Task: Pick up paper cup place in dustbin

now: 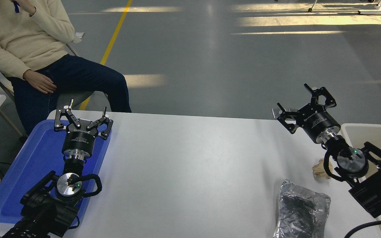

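The paper cup is out of view. The dustbin (pixel 372 132) shows as a beige bin with an off-white rim at the table's right edge, partly behind my right arm. My right gripper (pixel 294 102) hangs open and empty over the table's far right edge, just left of the bin. My left gripper (pixel 86 110) is parked open over the blue tray at the lower left.
A blue tray (pixel 21 172) lies at the left under the left arm. A crumpled tan paper wad (pixel 318 169) and a crinkled plastic bag (pixel 301 211) lie at the front right. A person in a cream sweater (pixel 15 36) sits beyond the far left corner.
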